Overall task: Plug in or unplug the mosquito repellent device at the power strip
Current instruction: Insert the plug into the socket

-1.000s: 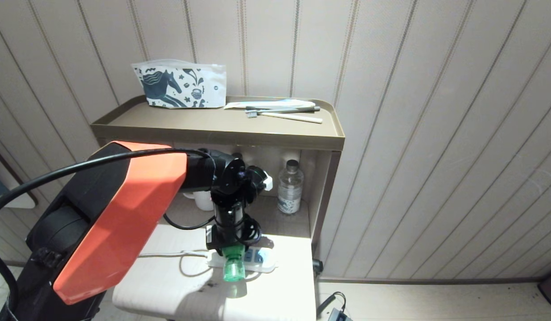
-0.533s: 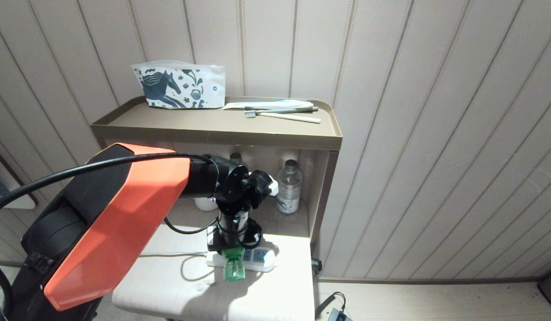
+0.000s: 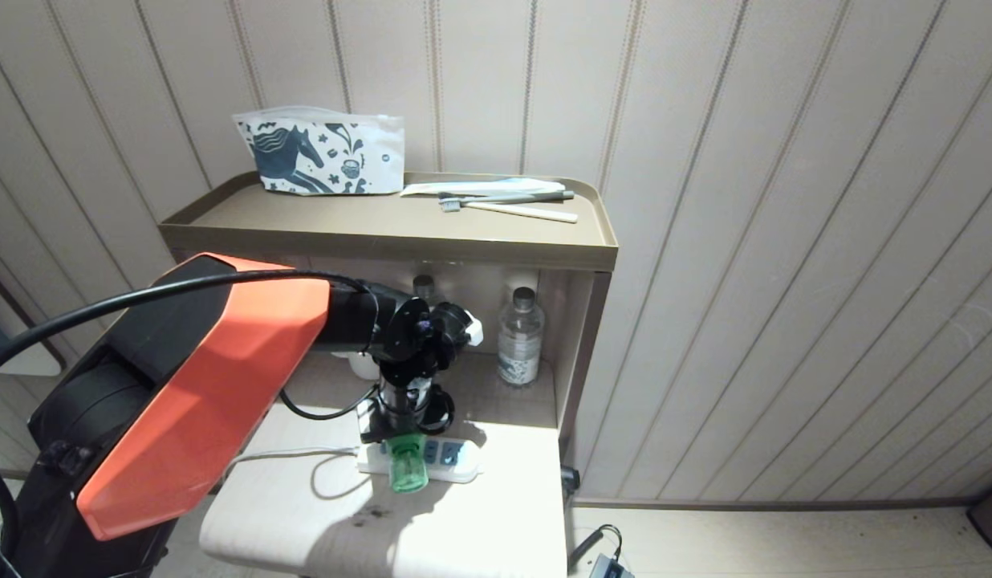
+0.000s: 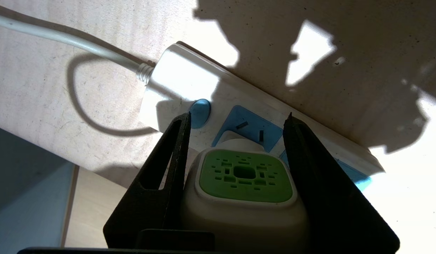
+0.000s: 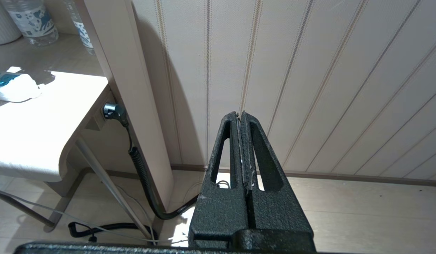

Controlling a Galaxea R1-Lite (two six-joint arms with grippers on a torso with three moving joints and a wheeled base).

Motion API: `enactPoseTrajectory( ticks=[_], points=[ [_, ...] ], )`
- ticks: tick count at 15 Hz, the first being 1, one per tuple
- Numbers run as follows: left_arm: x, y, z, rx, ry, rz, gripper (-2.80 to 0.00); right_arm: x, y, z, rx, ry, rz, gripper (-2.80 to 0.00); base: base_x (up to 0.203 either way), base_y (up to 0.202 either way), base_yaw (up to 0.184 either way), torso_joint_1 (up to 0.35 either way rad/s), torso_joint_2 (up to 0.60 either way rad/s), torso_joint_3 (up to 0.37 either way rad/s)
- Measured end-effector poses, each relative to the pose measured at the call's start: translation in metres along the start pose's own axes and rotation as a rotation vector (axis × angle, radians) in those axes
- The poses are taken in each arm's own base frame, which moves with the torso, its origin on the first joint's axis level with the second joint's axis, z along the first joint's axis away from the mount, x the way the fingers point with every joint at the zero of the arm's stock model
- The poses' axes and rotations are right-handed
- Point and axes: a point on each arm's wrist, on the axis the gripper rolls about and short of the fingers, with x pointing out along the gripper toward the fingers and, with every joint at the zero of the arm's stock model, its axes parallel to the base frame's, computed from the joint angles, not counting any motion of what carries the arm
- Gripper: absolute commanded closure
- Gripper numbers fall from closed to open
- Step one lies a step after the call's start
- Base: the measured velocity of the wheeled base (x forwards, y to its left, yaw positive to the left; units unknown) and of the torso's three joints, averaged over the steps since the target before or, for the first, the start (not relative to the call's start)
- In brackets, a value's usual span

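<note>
Here, left arm bent forward and pointing down over the pale matte worktop [image 3: 464, 530]; left end effector [image 4: 235, 141], black textured fingers half spread, clamps the white cap of the small translucent green mosquito repellent device [image 3: 407, 467], held at a light blue socket of the long flat white plastic power strip [image 3: 456, 472]. Right end effector [image 5: 241, 121] parked beside the worktop, fingers pressed together, empty.

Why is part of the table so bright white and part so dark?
In the head view, sunlight falls on the table and the arm's shadow darkens the part in front. In the left wrist view, hard-edged shadows cross the power strip, and the left claw holds the mosquito repellent device in shade. In the right wrist view, glare washes out the tabletop.
</note>
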Motion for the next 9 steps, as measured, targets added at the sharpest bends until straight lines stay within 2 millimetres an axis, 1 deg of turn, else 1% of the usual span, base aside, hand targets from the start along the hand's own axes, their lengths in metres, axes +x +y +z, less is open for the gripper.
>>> enactPoseTrajectory(
  ticks=[6, 7, 9],
  points=[
    [-0.003, 0.007, -0.001, -0.008, 0.002, 0.008, 0.0, 0.0, 0.0, 0.0, 0.0, 0.0, 0.001, 0.0, 0.0, 0.0, 0.0, 0.0, 0.0, 0.0],
    [-0.005, 0.009, -0.001, -0.007, -0.001, 0.002, -2.8, 0.0, 0.0, 0.0, 0.0, 0.0, 0.0, 0.0, 0.0, 0.0, 0.0, 0.0, 0.0, 0.0],
    [-0.009, 0.011, -0.001, -0.006, -0.005, -0.003, -2.8, 0.0, 0.0, 0.0, 0.0, 0.0, 0.0, 0.0, 0.0, 0.0, 0.0, 0.0, 0.0, 0.0]
  ],
)
